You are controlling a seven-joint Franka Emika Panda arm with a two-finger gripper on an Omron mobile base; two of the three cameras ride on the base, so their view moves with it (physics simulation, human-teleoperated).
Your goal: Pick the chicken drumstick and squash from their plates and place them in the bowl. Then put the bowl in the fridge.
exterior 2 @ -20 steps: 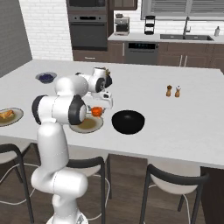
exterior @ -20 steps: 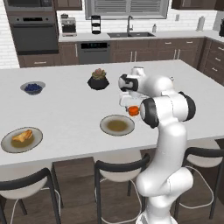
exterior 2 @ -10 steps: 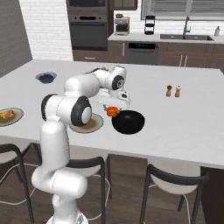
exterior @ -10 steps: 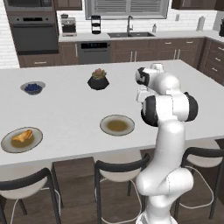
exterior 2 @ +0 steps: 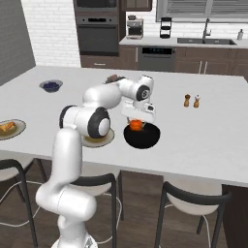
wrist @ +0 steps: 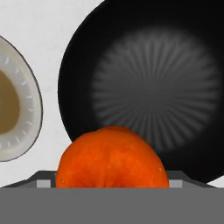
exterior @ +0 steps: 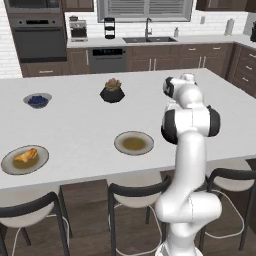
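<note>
Squash (wrist: 112, 157), round, smooth, orange-red, sits gripped in the gripper (exterior 2: 137, 119), jaws spread wide around it, over the near rim of the glossy black bowl (exterior 2: 145, 139). A second ago it hung over the grey-rimmed plate (exterior 2: 104, 140), now bare beside the bowl. Drumstick (exterior: 26, 155), lumpy, tan, unmoved on the far plate (exterior: 25, 159).

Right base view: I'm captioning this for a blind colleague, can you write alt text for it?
The white arm's gripper holds the orange-red squash just above the glossy black bowl on a white kitchen island. Beside the bowl sits an emptied plate; at the island's left edge another plate carries the chicken drumstick.
</note>
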